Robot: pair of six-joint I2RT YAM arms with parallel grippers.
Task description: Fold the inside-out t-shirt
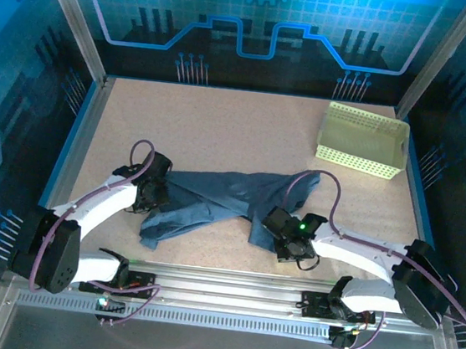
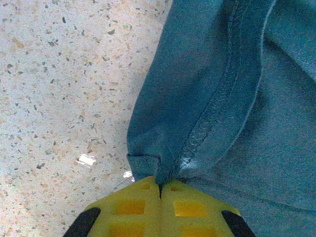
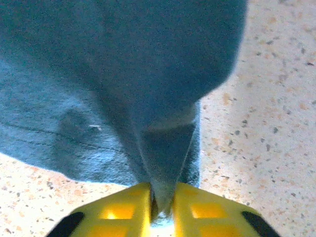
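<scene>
The inside-out t-shirt [image 1: 213,199], dark slate-blue and wrinkled, lies stretched in a crumpled band across the middle of the table. My left gripper [image 1: 148,192] is at its left end, shut on a hemmed edge of the t-shirt [image 2: 197,108]; the yellow fingers [image 2: 133,207] meet with fabric pinched between them. My right gripper [image 1: 287,235] is at the shirt's right end, and its yellow fingers [image 3: 207,210] are closing on a fold of the t-shirt [image 3: 163,153] that rises taut from the jaws.
A pale yellow-green perforated basket [image 1: 363,139] stands at the back right of the speckled table [image 1: 221,131]. Blue walls [image 1: 250,25] enclose the table on three sides, and a metal rail [image 1: 227,296] runs along the near edge.
</scene>
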